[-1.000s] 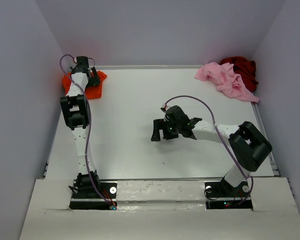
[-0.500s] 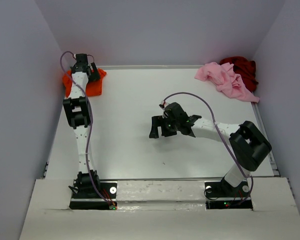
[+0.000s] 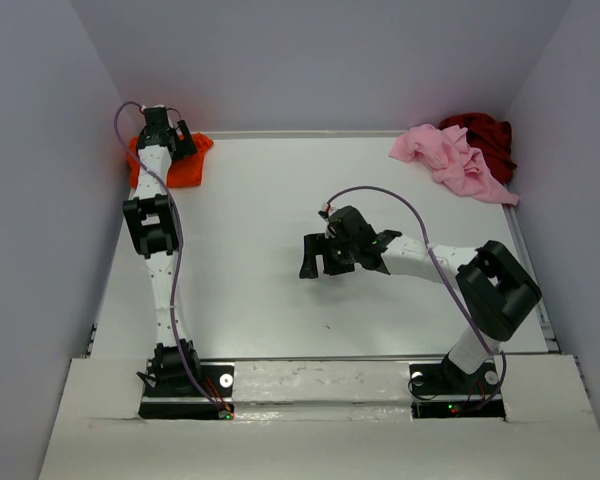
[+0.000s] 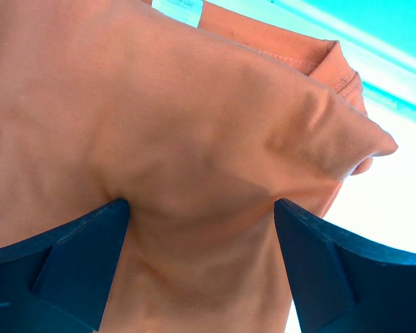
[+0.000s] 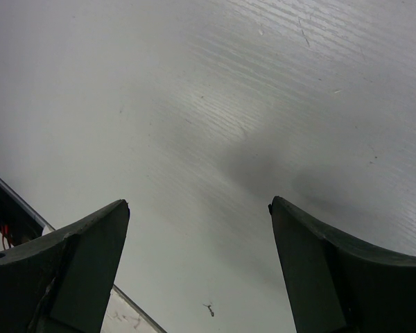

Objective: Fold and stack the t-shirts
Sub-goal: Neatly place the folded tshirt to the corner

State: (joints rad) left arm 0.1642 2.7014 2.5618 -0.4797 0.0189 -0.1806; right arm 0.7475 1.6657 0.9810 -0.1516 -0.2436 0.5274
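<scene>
T-shirts are not all folded or stacked yet. The orange t-shirt point(image 3: 188, 170) lies folded at the upper left. The pink t-shirt point(image 3: 450, 155) and dark red t-shirt point(image 3: 488, 135) are heaped at the upper right. The left gripper point(image 4: 201, 208) is wide apart and pushes into orange cloth. The right gripper point(image 5: 197, 208) is wide apart too, over the table point(image 3: 260, 200), holding nothing.

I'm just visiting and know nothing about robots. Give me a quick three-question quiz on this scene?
1. Fill in: the pink t-shirt and the dark red t-shirt lie in the far ____ corner of the table.
2. Which t-shirt is the left gripper over? A orange t-shirt, B pink, C dark red.
3. True or false: the right gripper is shut on cloth.
Key: 1 right; 2 A; 3 false.
</scene>
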